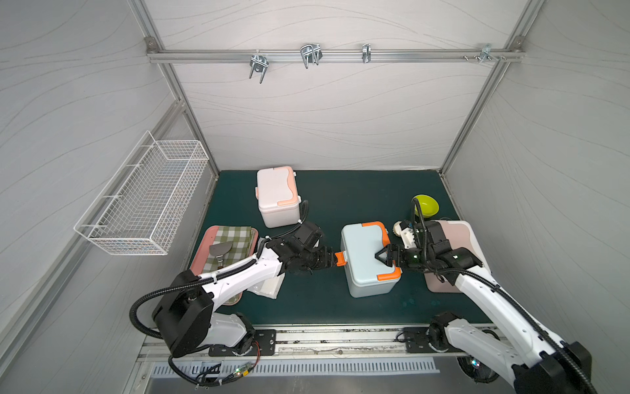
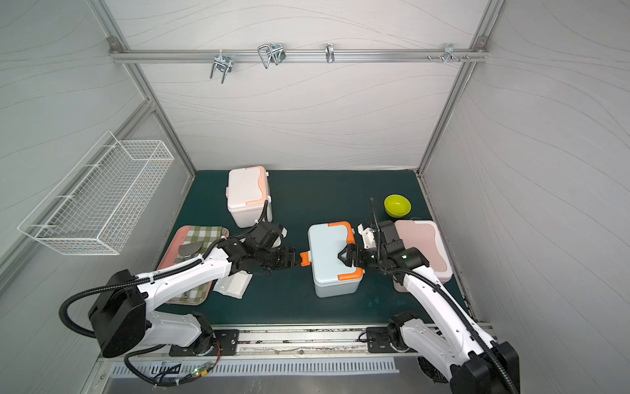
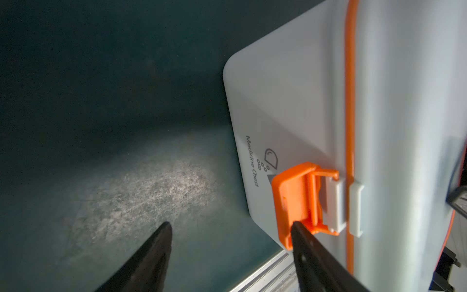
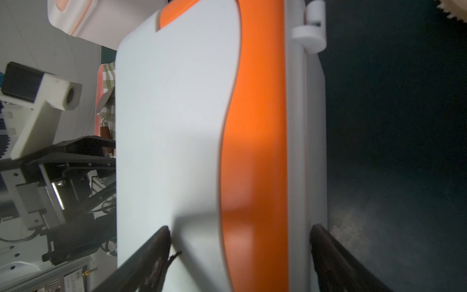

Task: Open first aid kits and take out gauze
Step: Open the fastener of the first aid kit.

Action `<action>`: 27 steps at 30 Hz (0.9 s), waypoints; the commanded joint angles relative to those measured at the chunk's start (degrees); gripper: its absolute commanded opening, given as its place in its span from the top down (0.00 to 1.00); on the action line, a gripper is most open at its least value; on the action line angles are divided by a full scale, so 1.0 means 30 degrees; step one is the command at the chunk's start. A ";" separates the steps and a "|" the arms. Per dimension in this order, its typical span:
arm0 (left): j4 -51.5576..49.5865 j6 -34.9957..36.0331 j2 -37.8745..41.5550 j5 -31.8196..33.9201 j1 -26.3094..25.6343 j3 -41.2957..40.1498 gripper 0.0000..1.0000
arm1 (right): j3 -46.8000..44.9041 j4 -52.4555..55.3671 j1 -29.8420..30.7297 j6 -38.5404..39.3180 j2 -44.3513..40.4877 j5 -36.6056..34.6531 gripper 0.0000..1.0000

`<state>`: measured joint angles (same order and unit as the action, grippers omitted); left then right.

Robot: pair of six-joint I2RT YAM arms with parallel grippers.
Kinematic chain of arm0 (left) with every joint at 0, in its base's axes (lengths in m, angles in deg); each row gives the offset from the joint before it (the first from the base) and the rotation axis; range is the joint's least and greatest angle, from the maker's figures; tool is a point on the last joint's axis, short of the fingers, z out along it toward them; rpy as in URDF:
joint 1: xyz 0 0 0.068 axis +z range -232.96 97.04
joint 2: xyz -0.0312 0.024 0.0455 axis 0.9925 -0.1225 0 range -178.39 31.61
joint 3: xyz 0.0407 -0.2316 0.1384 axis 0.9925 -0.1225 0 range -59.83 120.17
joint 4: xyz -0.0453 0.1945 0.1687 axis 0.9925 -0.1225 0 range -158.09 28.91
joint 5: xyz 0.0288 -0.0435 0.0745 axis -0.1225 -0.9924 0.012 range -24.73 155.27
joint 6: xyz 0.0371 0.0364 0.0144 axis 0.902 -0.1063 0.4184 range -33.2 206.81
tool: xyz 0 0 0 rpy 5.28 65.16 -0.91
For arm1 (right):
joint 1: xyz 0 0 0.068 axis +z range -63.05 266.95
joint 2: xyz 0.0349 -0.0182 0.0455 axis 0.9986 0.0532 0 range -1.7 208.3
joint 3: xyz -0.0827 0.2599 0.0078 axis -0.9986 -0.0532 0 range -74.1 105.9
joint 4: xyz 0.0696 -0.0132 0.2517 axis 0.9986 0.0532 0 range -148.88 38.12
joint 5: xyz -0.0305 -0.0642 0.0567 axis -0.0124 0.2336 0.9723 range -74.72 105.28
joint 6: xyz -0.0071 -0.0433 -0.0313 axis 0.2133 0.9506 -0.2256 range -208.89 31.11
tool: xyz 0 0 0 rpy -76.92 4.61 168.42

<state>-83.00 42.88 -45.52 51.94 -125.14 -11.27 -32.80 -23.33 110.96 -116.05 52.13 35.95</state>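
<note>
Touching the flipped-out orange clasp (image 3: 295,199) with one fingertip (image 3: 300,232), the left claw (image 1: 333,258) stands open at the blue box (image 1: 364,252), lid (image 4: 171,113) down, on the counter (image 1: 324,204). On the box's opposite side the right claw (image 1: 383,256), jaws spread wide, straddles the lid's orange edge. White gauze (image 1: 269,288) lies well off the box's clasp side, under the left arm (image 1: 245,273).

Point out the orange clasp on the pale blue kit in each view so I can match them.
Top view: orange clasp mid-frame, between pale blue kit and left gripper.
Top view: orange clasp, same spot.
Left wrist: orange clasp beside the "Medicine Chest" print, one finger against it.
Right wrist: not in it.
Shared landmark: the pale blue kit, in all four.
</note>
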 commanded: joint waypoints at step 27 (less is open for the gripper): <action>0.2894 -0.1040 0.0537 -0.5139 0.0991 0.1735 0.24 | -0.0371 -0.1964 0.0083 0.0440 0.1373 0.3073 0.51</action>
<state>-77.56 39.85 -42.98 38.59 -122.23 -9.26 -32.78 -29.62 111.20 -116.23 55.08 41.32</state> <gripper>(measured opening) 0.756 0.494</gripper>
